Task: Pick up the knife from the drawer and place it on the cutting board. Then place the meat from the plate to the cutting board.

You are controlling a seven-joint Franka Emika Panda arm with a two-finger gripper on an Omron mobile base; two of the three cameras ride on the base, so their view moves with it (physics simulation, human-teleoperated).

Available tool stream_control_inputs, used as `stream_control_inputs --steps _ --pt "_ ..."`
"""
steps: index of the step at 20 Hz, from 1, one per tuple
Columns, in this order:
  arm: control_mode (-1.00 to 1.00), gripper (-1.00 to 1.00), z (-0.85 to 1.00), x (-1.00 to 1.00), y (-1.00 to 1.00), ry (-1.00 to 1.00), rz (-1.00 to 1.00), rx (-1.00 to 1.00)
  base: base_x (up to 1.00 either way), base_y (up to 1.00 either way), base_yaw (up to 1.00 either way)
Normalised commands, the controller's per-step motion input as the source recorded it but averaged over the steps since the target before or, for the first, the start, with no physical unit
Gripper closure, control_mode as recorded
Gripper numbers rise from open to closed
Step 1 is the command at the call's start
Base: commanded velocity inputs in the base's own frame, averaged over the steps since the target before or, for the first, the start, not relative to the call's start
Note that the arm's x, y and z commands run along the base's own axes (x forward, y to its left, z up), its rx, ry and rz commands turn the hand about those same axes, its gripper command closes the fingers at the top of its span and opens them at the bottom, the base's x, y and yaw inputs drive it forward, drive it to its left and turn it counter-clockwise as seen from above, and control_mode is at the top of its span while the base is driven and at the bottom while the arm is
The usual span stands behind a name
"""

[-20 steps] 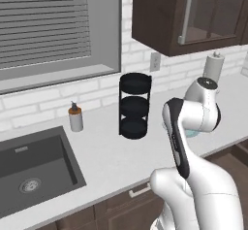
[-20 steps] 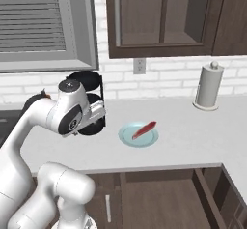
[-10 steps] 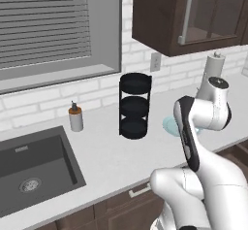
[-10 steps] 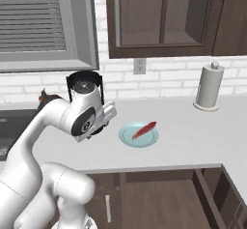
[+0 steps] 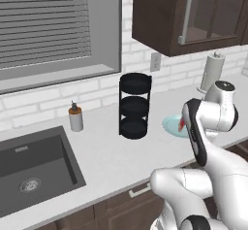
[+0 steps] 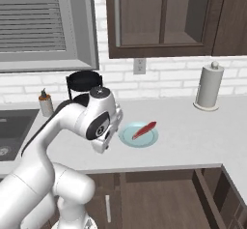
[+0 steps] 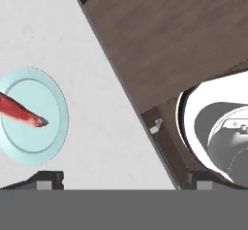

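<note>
On the plate (image 6: 138, 137) lies the meat (image 6: 144, 130), likely soft and slippery; pinch its middle. Gripper (image 7: 123, 181) stands wide open, empty.

The pale grey stone counter (image 6: 193, 136) carries a round pale teal-blue plate (image 6: 139, 135) near its front edge, with a white paper-towel roll (image 6: 209, 87) far right by the wall. To the left stand a black round three-tier rack (image 5: 134, 106) and a small soap dispenser (image 5: 75, 117), beside a dark sunken sink (image 5: 29, 166).
</note>
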Motion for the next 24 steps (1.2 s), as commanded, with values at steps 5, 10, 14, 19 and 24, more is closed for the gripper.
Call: stream_control_inputs --steps 5,10,14,19,24 --pt "-1.0 -1.0 -0.04 0.04 -0.25 0.08 0.39 -0.18 0.0 0.0 0.0" --pt "-1.0 -1.0 -0.03 0.04 -0.06 0.04 0.42 -0.21 0.0 0.0 0.0" --pt "-1.0 -1.0 -0.07 0.15 -0.01 0.11 0.41 -0.1 0.0 0.0 0.0" --pt "-1.0 -1.0 -0.02 0.31 -0.05 0.0 0.23 0.0 0.0 0.0 0.0" --pt "-1.0 -1.0 -0.01 0.53 -0.01 0.01 0.07 0.0 0.0 0.0 0.0"
